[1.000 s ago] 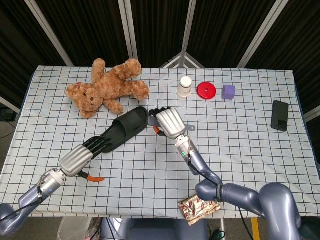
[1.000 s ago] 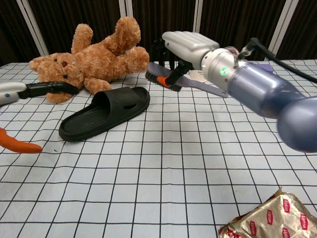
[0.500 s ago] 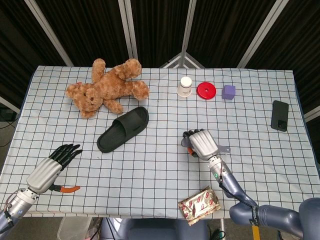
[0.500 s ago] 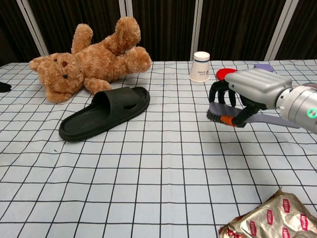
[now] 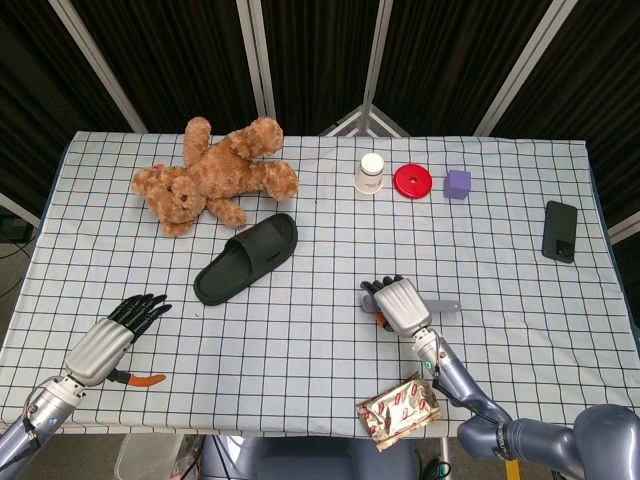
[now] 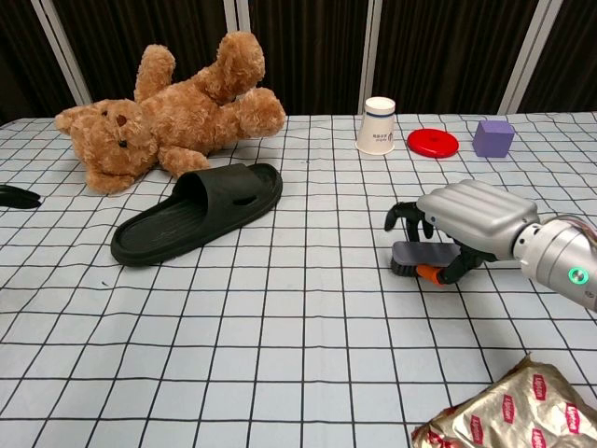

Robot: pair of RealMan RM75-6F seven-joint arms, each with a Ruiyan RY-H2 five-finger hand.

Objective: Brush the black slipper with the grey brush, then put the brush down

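Head view: The black slipper lay sole-down on the checked tabletop, left of centre, just in front of the brown teddy bear. Its long axis ran diagonally, one end toward the near left, the other toward the far right. The right hand sat low over the tabletop, right of centre, fingers opening around the grey brush. The brush handle stuck out to the right of the hand, roughly level with the table's long edge. The left hand was near the front-left corner, well apart from the slipper, holding nothing, dark fingers extended and apart. A paper cup, red disc and purple cube stood along the far side; a black phone lay at far right; a foil snack packet lay at the front edge.

Chest view: The right hand had loosened its grip on the brush with the bristles down, at or just above the cloth; contact could not be confirmed. The brush's long axis ran left-right. The slipper lay well apart to the left, its strap arched upward. Only a dark fingertip of the left hand showed at the left edge.
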